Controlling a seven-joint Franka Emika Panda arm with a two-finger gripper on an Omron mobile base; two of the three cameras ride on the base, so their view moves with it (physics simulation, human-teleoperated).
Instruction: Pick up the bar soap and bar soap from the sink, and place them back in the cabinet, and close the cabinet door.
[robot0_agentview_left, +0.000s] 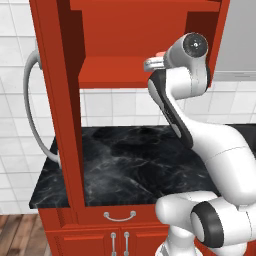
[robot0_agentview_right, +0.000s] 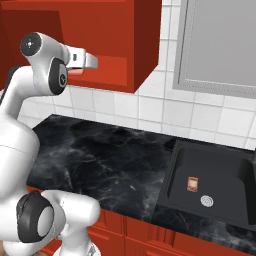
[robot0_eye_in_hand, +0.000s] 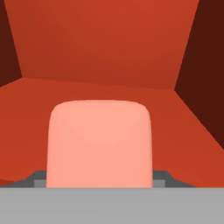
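The red cabinet (robot0_agentview_left: 115, 70) stands open, and its cabinet door (robot0_agentview_left: 57, 100) is swung out to the left with the silver handle (robot0_agentview_left: 30, 100) facing away. My gripper (robot0_agentview_left: 149, 64) (robot0_agentview_right: 94, 62) reaches in just above the shelf. In the hand view the gripper (robot0_eye_in_hand: 99, 177) is shut on the salmon-pink bar soap (robot0_eye_in_hand: 99, 140), and the red shelf and back wall lie beyond it. A sliver of that soap (robot0_agentview_left: 160, 54) shows above the hand. The brown bar soap (robot0_agentview_right: 193, 183) lies in the black sink (robot0_agentview_right: 220, 162) beside the round drain (robot0_agentview_right: 207, 201).
A black marble counter (robot0_agentview_left: 130, 165) (robot0_agentview_right: 100, 160) runs under the cabinet. A pale grey cabinet (robot0_agentview_right: 220, 40) hangs to the right, above the sink. Red drawer fronts with silver pulls (robot0_agentview_left: 120, 216) sit below the counter. White tiles cover the wall.
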